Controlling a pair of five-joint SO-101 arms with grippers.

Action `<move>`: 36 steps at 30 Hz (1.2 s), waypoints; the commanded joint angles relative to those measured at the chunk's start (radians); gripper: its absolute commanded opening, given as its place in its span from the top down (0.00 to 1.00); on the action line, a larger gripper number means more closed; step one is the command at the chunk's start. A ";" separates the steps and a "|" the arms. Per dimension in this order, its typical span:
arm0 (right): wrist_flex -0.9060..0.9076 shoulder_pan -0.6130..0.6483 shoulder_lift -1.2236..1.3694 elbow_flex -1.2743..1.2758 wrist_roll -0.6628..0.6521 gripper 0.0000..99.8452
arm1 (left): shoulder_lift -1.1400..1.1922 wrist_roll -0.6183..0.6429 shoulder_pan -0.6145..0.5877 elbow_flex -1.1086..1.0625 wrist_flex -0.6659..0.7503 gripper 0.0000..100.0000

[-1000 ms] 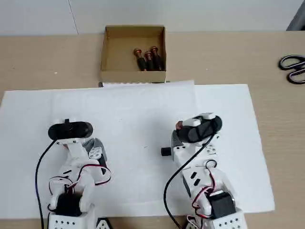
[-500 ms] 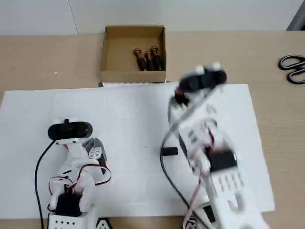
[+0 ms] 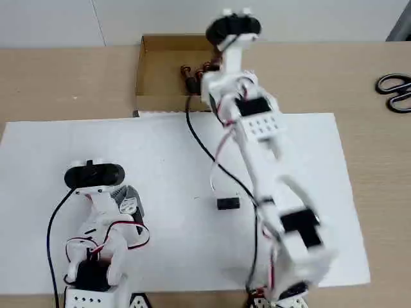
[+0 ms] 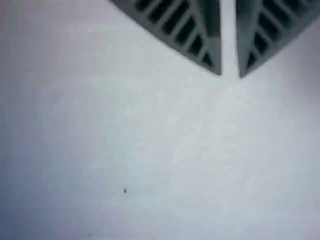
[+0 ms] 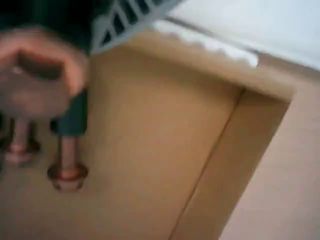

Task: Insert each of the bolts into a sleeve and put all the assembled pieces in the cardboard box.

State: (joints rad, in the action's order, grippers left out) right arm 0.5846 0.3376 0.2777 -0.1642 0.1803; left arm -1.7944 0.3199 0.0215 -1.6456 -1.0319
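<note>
The right arm stretches from the near edge of the worktop across the white paper sheet, and its far end hangs over the right half of the cardboard box. The box sits on the bare wood just beyond the paper's far edge. In the right wrist view, the right pincer is above the box floor, close to a corner where two walls meet. It grips a copper-headed piece that is blurred, so how the bolt sits in its sleeve cannot be told. Below it, assembled pieces lie on the box floor, each with a dark sleeve over a copper shank that ends in a flanged head. From above they lie side by side in the right part of the box, partly covered by the arm.

A single black sleeve lies on the paper, just beside the right arm's lower links and well apart from the box.

The left arm is folded low at the near left of the paper. The left pincer is all but closed, with only a slim slit between its ribbed grey fingers, and it holds nothing above the plain white sheet.

A pair of scissors lies on the worktop at the far right, off the paper
</note>
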 commanded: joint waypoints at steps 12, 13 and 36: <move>-0.030 0.064 0.710 -0.982 -0.115 1.00 | -0.011 -0.003 0.003 0.004 0.021 0.99; -0.030 0.073 0.742 -1.023 -0.115 1.00 | -0.011 -0.003 0.003 0.004 0.021 0.99; 0.156 0.120 0.892 -1.343 -0.183 0.86 | -0.011 -0.003 0.003 0.004 0.020 0.99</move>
State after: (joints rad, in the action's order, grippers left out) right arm 0.6951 0.4557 1.2060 -1.3963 0.0100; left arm -1.7944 0.3199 0.0215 -1.6456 -1.0319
